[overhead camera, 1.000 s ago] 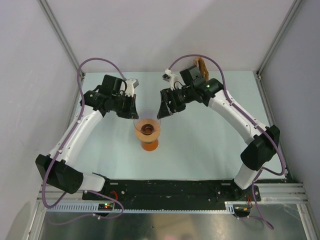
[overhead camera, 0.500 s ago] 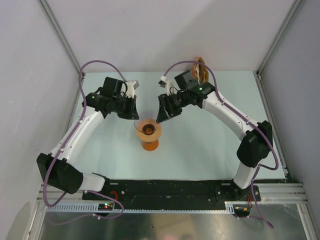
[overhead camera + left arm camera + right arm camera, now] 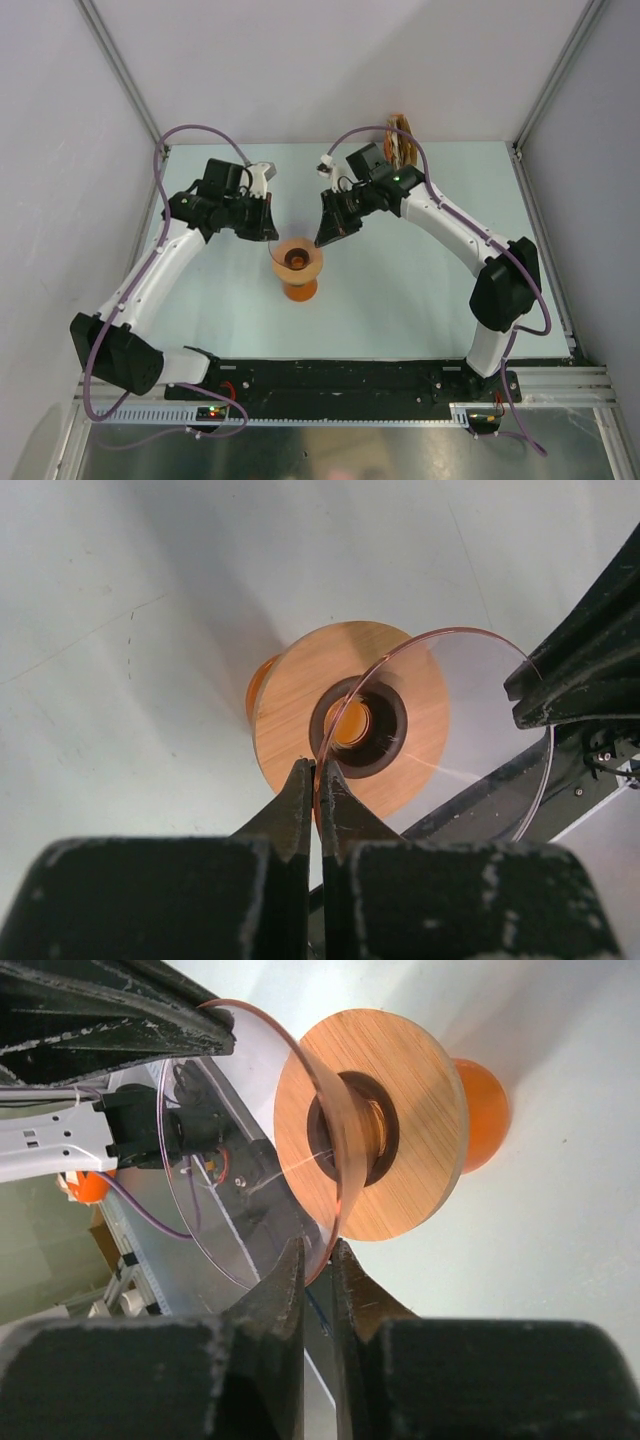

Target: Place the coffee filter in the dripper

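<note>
Dripper [image 3: 475, 705] over wood disc [image 3: 290, 700] on orange beaker [image 3: 485, 1110], left hand [image 3: 314, 776] and right hand [image 3: 318, 1252] both pinching its clear rim, opposite sides.

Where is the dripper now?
In the top view the dripper is mid-table over the orange vessel, its rim pinched by the left end effector and right end effector on either side.

Glossy, clear dripper [image 3: 480, 720] with peach-tinted rim; matt wooden disc [image 3: 290, 705] at its 9 o'clock, fine straight grain; matt black, scuffed left gripper [image 3: 313, 775]; smooth, matt, lightly scratched table [image 3: 120, 600].
</note>
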